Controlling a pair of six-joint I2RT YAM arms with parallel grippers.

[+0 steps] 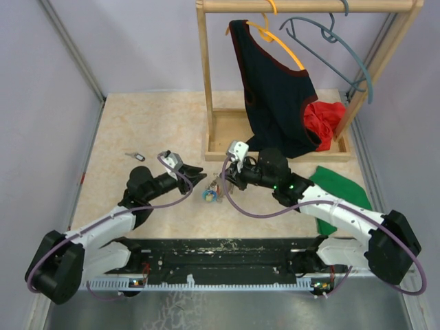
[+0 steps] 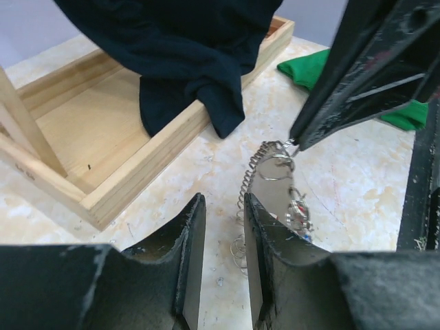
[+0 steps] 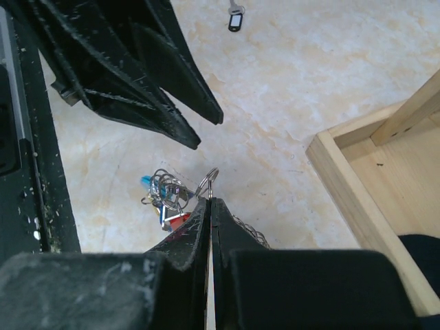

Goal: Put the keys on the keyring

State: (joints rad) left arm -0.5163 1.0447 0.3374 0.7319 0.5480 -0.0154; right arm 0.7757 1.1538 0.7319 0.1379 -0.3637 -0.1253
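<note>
The keyring (image 1: 211, 192), thin grey coiled wire with a light-blue piece, hangs bunched in the air between my grippers. My right gripper (image 1: 221, 182) is shut on a small wire loop of it (image 3: 208, 182). Red and blue keys (image 3: 172, 210) hang in the tangle beside the light-blue piece (image 3: 146, 181). My left gripper (image 2: 224, 199) is open, and the coil (image 2: 249, 175) hangs beyond its fingertips, close to the right one. The right gripper's tips and the keys (image 2: 299, 213) show ahead of it. A black-headed key (image 1: 136, 157) lies alone to the left and also shows in the right wrist view (image 3: 236, 20).
A wooden rack with a tray base (image 1: 227, 148) stands behind the grippers. On it hang a black garment (image 1: 275, 96), an orange hanger and a grey-blue hanger (image 1: 330, 41). A red cloth (image 1: 326, 117) lies in the tray. A green cloth (image 1: 340, 189) lies under my right arm.
</note>
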